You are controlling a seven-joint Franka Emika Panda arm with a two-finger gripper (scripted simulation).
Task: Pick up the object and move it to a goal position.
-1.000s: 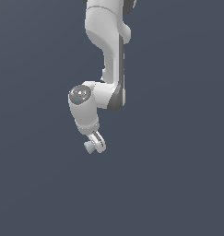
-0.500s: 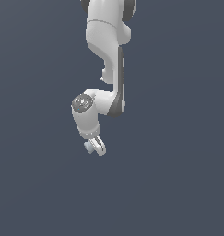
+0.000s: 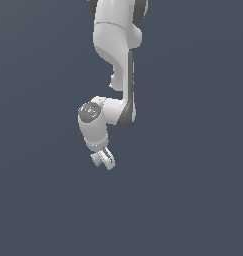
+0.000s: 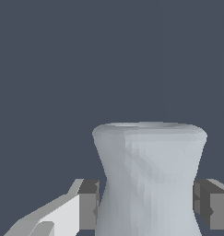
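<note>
The object (image 4: pixel 148 179) is a pale grey-white spool with a narrowed waist and flared end. In the wrist view it fills the space between my two fingers (image 4: pixel 88 205), whose pads press on its waist from both sides. In the exterior view the spool (image 3: pixel 97 159) shows as a tiny pale piece at the tip of my gripper (image 3: pixel 104 160), which hangs below the white arm, and is not yet lifted off the dark surface. The gripper is shut on the spool.
A plain dark grey-blue surface (image 3: pixel 193 200) fills both views. No other objects, edges or goal marker show.
The arm has moved the gripper a little toward the exterior view's right and slightly down to the spool, which has stayed about where it was. The grip on the spool has only now closed.
</note>
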